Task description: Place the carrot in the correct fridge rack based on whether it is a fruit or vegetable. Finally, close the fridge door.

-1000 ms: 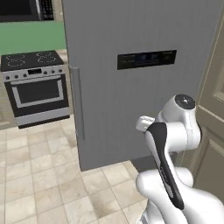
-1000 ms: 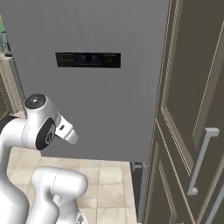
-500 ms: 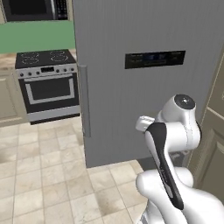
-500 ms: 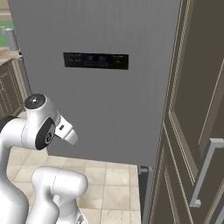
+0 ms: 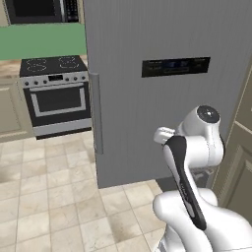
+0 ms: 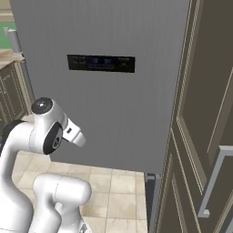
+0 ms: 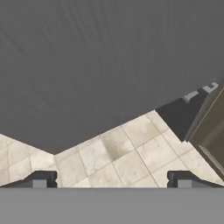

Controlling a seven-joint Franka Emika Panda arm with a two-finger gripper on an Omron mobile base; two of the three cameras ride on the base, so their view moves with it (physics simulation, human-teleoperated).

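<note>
Inspection finds the fridge door standing in front of the robot, its broad grey face spanning both base views, with the dark display panel set in its upper part and the long vertical bar handle at its left edge as seen from the left base view. In the right base view a dark gap shows low down between the door's right edge and the beige cabinet doors; whether the door is fully shut or standing open on its hinge cannot be settled from these views. The tool points down and forward at the lower edge of the door and the tiled floor; its fingertips stand wide apart with nothing between them. The arm is folded close above the base, clear of the door. The carrot cannot be placed from what these views show, and the same goes for the fridge rack, which lies somewhere behind the door face. A stove with a microwave above it stands well apart to the left. Judgement: the step in hand concerns the door itself, either opening it to reach the racks or finishing the closing; with the tool empty and no carrot about, the closing phase is the likelier reading, but this is not certain. The next move calls for bringing the tool to the handle or flat against the door face, squarely, and confirming that the gap at the hinge side closes.
</note>
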